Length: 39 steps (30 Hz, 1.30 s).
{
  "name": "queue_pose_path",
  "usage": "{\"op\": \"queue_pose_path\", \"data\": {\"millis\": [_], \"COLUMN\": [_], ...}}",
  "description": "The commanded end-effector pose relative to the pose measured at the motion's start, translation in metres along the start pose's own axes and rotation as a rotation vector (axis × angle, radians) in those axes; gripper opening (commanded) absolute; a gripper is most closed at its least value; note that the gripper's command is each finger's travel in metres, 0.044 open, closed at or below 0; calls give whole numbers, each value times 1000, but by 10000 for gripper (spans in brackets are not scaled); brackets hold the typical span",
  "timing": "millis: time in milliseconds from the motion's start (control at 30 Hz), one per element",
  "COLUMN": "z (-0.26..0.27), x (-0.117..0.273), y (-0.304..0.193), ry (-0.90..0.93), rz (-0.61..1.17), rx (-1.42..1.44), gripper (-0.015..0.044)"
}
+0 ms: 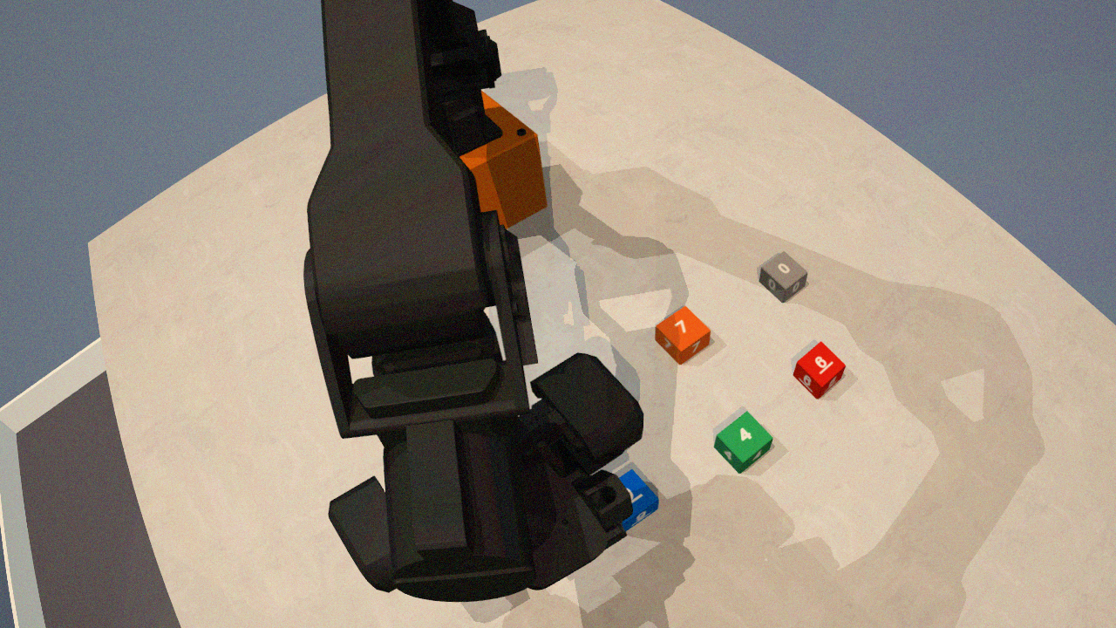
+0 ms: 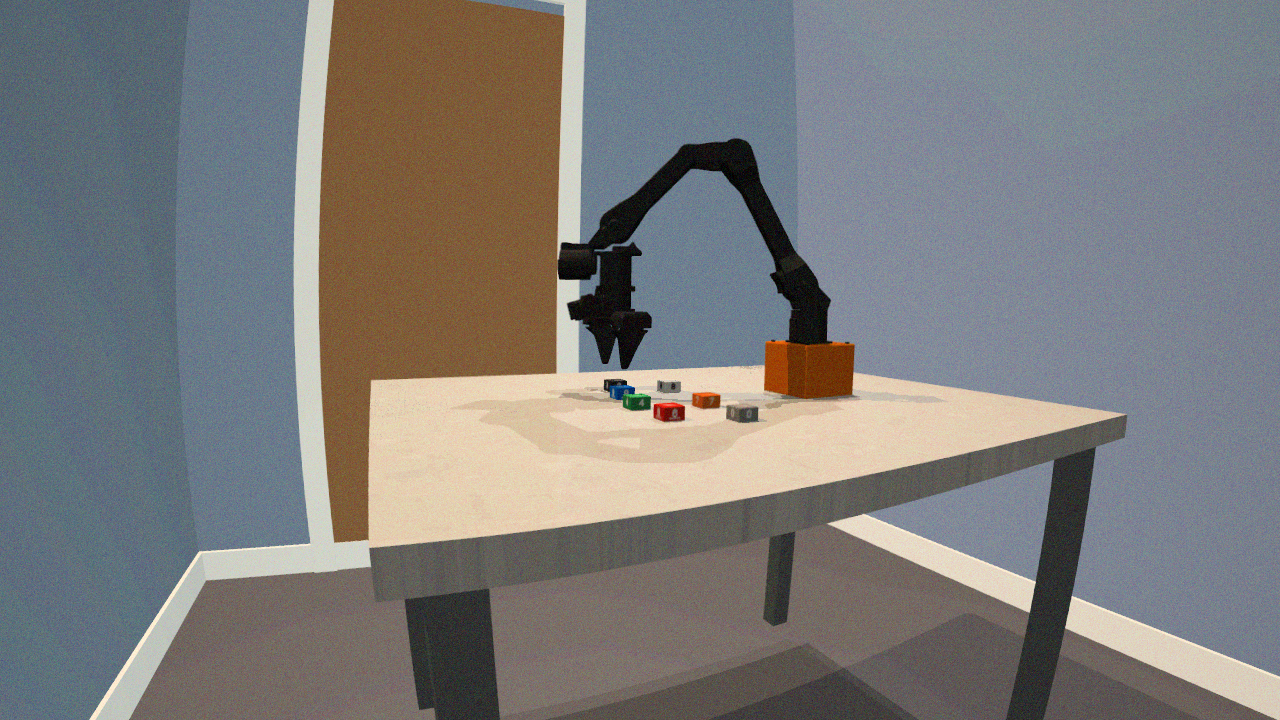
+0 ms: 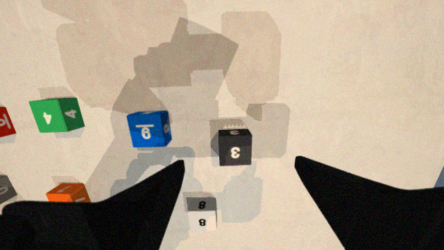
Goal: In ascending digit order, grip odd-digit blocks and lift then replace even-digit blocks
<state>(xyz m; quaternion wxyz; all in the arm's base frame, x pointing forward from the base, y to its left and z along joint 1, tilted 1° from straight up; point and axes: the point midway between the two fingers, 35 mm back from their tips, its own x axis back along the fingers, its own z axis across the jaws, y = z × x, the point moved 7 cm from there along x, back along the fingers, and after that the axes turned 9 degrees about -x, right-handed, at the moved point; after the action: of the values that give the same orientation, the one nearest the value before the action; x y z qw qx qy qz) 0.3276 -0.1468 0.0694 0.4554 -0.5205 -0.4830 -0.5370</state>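
"How far along are we?"

"Only at the start, we judge. We are over the black block (image 2: 614,385) (image 3: 235,147) showing 3, so we take the grey 0 block (image 1: 783,275) (image 2: 742,412) (image 3: 5,189) as dealt with, though its resting on the table (image 1: 234,312) (image 2: 537,501) (image 3: 347,69) doesn't prove it."

"What's left, then?"

"The 3, a grip and release without lifting. Then the green 4 block (image 1: 744,440) (image 2: 636,402) (image 3: 55,115), the red 6 block (image 1: 819,369) (image 2: 668,411) (image 3: 5,122), the orange 7 block (image 1: 683,334) (image 2: 706,400) (image 3: 69,194), the white 8 block (image 2: 668,385) (image 3: 202,219) and the blue 9 block (image 1: 643,500) (image 2: 622,392) (image 3: 149,129). The even ones need a small lift."

"Where exactly is the 3?"

"Just right of centre in the wrist view, resting on the table. From the top it's hidden behind our arm (image 1: 398,234) (image 2: 646,192)."

"And our gripper (image 1: 538,508) (image 2: 614,364) (image 3: 240,163)?"

"Released and spread wide, holding nothing. In the exterior view it points down, left of the frame's middle, with its tips above the blocks. The arm arches up from the right and bends down to it."

"Anything to mind?"

"The 9 sits near the 3, so we'd best descend straight and keep our left-of-frame finger in the wrist view off it."
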Motion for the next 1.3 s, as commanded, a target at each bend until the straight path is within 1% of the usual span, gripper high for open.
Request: {"op": "queue_pose_path", "data": {"millis": [0,667,1000,1033,1267], "z": [0,0,0,0,0], "x": [-5,-35,-35,-35,-35], "y": [0,-1,-1,-1,-1], "ry": [1,1,1,1,1], "rz": [1,1,1,1,1], "rx": [4,4,4,4,4], "gripper": [400,400,138,120,120]}}
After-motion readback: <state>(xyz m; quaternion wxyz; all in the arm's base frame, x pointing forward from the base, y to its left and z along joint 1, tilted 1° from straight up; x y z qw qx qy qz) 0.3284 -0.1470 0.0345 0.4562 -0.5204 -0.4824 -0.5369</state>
